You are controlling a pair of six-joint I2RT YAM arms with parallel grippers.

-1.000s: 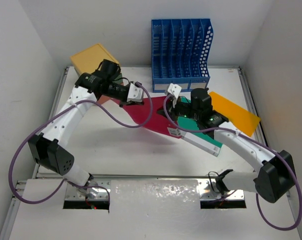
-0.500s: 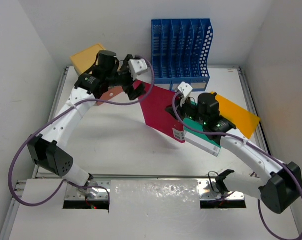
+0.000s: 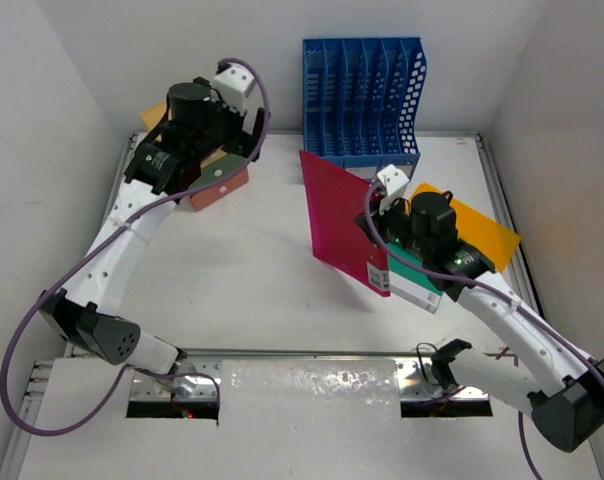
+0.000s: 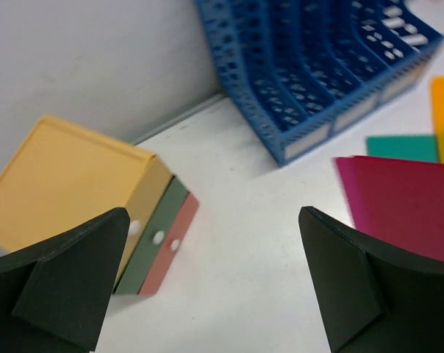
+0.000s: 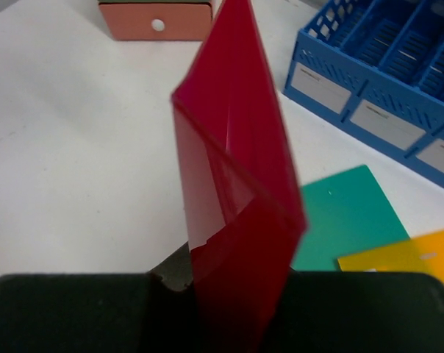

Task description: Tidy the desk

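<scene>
My left gripper is released, its two dark fingers spread wide with nothing between them. It hangs over the back left corner of the table, above the small drawer box with its yellow top and its green and orange drawer fronts. That box sits close to the back wall, well left of the blue file rack, which stands against the same wall. My right gripper is clenched on one edge of a red folder and holds it up on edge. The sheet stands nearly upright in front of the rack without touching it. I cannot tell whether its lowest corner meets the table. Flat on the table near my right arm lie a green folder and an orange folder, the orange one overlapping the green one's corner. The table itself is the white surface under all of this, boxed in by white walls, with metal rails along its edges.
</scene>
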